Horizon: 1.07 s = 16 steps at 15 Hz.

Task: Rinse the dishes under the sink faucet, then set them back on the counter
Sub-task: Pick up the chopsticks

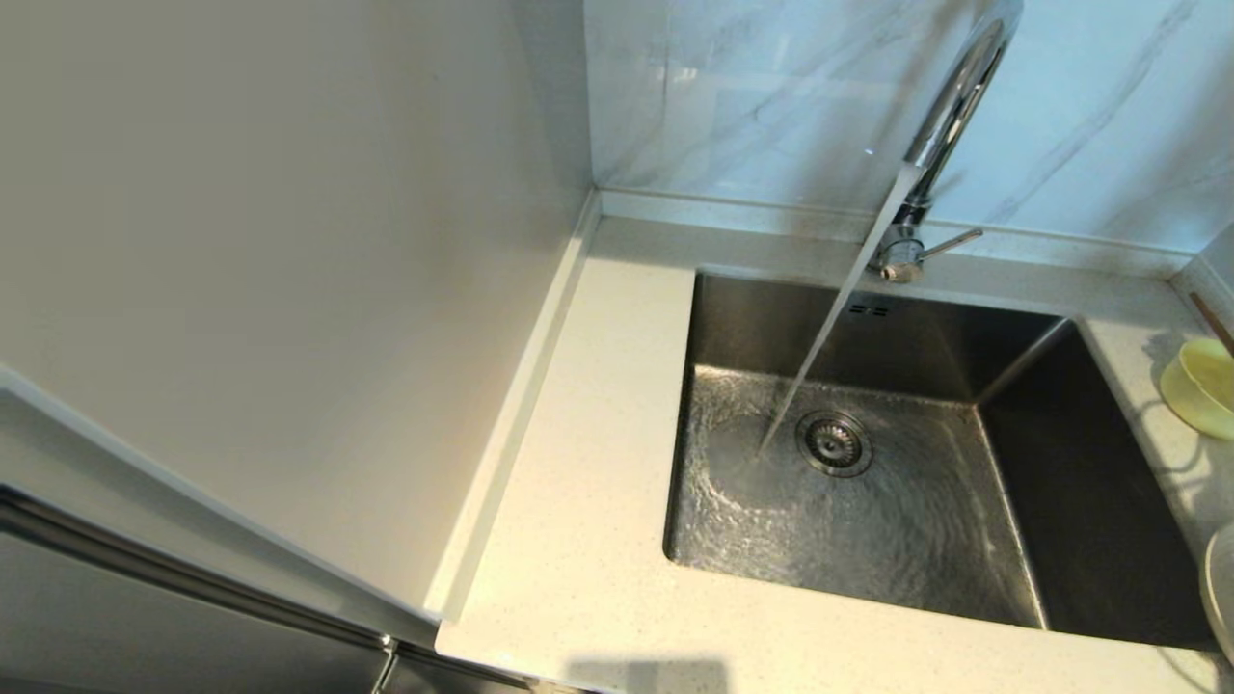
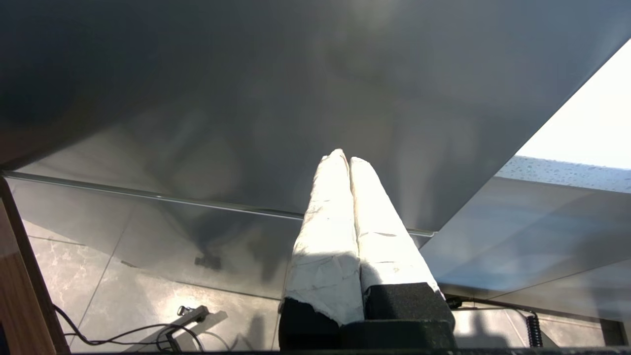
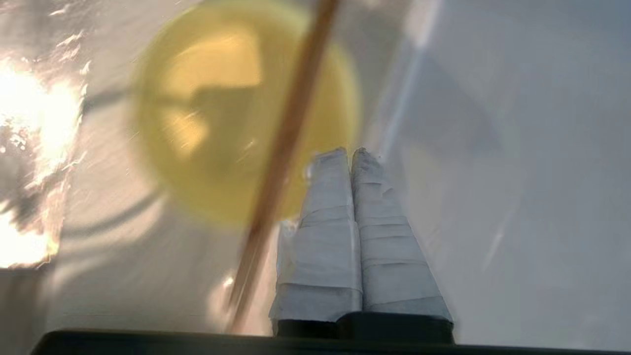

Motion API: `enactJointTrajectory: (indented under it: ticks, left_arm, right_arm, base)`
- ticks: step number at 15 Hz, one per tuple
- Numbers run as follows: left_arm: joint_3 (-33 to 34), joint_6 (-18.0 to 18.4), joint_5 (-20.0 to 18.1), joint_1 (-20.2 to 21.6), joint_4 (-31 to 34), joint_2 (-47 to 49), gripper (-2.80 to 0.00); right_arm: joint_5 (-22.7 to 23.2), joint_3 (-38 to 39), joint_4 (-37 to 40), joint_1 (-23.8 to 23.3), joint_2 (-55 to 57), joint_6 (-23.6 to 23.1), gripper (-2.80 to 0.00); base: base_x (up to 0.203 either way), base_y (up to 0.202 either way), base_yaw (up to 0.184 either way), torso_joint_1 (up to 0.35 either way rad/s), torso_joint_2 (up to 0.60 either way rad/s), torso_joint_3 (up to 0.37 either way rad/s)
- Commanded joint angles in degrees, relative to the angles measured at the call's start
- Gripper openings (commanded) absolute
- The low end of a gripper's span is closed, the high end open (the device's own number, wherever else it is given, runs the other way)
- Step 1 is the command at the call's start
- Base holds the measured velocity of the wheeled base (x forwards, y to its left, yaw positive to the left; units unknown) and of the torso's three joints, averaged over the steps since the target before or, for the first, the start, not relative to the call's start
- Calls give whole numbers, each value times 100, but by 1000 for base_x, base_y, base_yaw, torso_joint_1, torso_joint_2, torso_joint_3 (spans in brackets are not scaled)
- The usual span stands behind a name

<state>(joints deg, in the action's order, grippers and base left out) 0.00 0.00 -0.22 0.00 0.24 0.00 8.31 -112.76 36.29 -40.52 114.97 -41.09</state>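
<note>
Water streams from the chrome faucet (image 1: 950, 111) into the steel sink (image 1: 925, 540), landing beside the round drain strainer (image 1: 834, 443). On the counter (image 1: 578, 501), right of the basin, sits the pale-yellow bowl (image 1: 1200, 386), and a sliver of the cream-white plate (image 1: 1222, 588) shows at the right edge. In the right wrist view my right gripper (image 3: 349, 154) is shut and holds nothing, hovering close by the yellow bowl (image 3: 222, 113), with a thin brown stick (image 3: 281, 162) crossing the bowl. My left gripper (image 2: 343, 158) is shut and empty, low beside a grey cabinet front. Neither gripper appears in the head view.
A tall pale panel (image 1: 289, 241) walls off the counter's left side. A marbled backsplash (image 1: 771, 96) rises behind the low raised back edge. The faucet's side lever (image 1: 950, 243) points right. Cables lie on the tiled floor (image 2: 148, 315) in the left wrist view.
</note>
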Motion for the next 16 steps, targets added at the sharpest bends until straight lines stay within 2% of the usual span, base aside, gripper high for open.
enactJointTrajectory:
  ticks: [1, 6, 9, 16]
  left_arm:
    - [0, 0, -4, 0, 2, 0, -280]
    - [0, 0, -4, 0, 2, 0, -280]
    - [0, 0, 4, 0, 2, 0, -280]
    - [0, 0, 1, 0, 2, 0, -280]
  right_arm:
    - [12, 59, 250, 18, -236, -22, 0]
    - [197, 53, 845, 44, -283, -4, 0]
    - [196, -39, 864, 123, -115, 478, 0]
    - [153, -53, 774, 132, 234, 872, 0]
  base:
    - [0, 0, 0, 0, 0, 0]
    - [0, 0, 0, 0, 0, 0]
    - [0, 0, 0, 0, 0, 0]
    - [0, 0, 0, 0, 0, 0]
